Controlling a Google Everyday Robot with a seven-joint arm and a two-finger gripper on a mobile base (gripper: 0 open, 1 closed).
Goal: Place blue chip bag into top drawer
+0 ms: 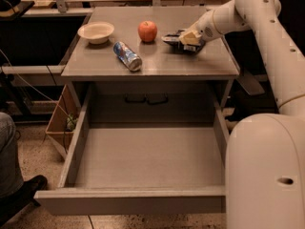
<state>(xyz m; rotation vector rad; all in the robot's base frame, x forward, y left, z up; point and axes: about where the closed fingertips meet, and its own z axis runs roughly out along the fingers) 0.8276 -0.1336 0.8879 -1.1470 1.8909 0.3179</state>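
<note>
The blue chip bag (172,38) hangs dark and crinkly just above the right side of the grey cabinet top (157,63). My gripper (189,38) is at the bag's right end, its pale fingers (190,34) closed on the bag, low over the surface. The white arm reaches in from the upper right. The top drawer (143,159) is pulled fully out below the cabinet top, a wide shallow grey tray with nothing in it.
On the top stand a white bowl (96,31), a red apple (147,31) and a blue-and-silver soda can (127,56) lying on its side. A front with two dark handles (146,99) sits behind the drawer. A person's leg (8,159) and a cardboard box (59,123) are at left.
</note>
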